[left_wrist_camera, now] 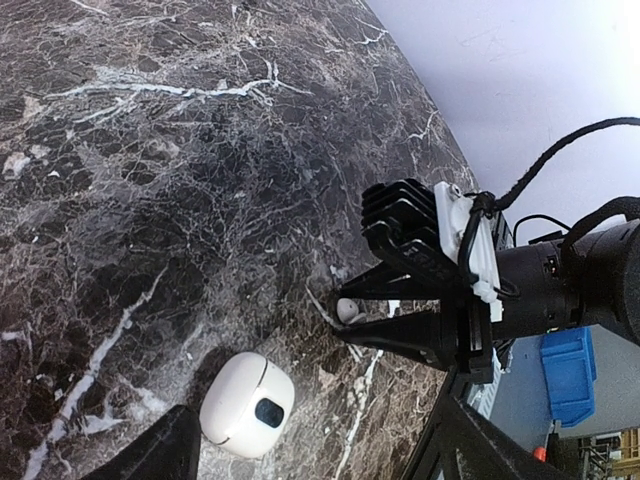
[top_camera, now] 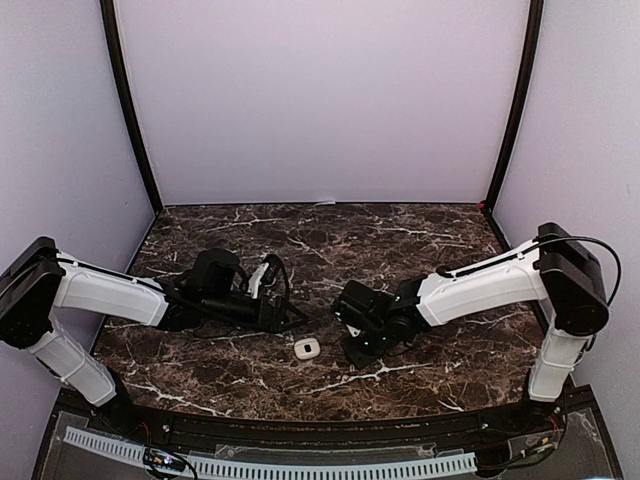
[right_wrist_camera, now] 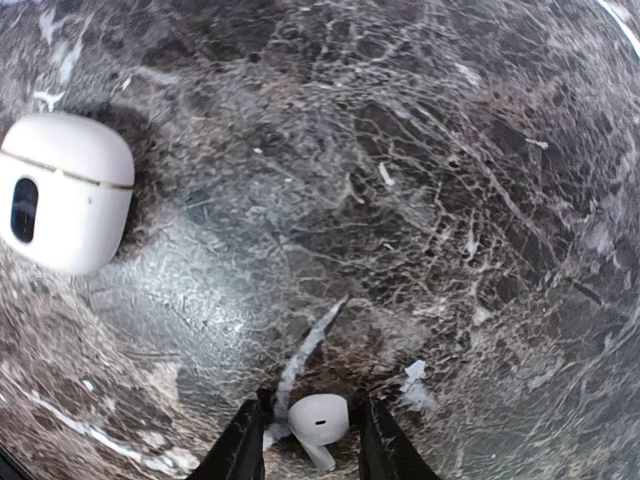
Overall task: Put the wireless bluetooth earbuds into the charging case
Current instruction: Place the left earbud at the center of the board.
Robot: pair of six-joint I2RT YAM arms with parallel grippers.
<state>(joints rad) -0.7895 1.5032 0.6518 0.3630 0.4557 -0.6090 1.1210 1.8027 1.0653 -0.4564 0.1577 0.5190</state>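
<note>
earbud [right_wrist_camera: 320, 418] lies between parted fingers [right_wrist_camera: 243, 455] of right hand [right_wrist_camera: 311, 404]; white case [right_wrist_camera: 62, 190] nearby

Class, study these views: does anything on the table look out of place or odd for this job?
The charging case lies flat with its lid shut, while an earbud sits loose on the table between the open jaws of the right gripper. Nothing looks damaged.

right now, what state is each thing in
white rounded plastic charging case: lid shut, lying on the dark marble table
small white earbud: out of the case, lying on the table
right hand: open, one finger on each side of the earbud, not pinching it
left hand: open, holding nothing
</note>
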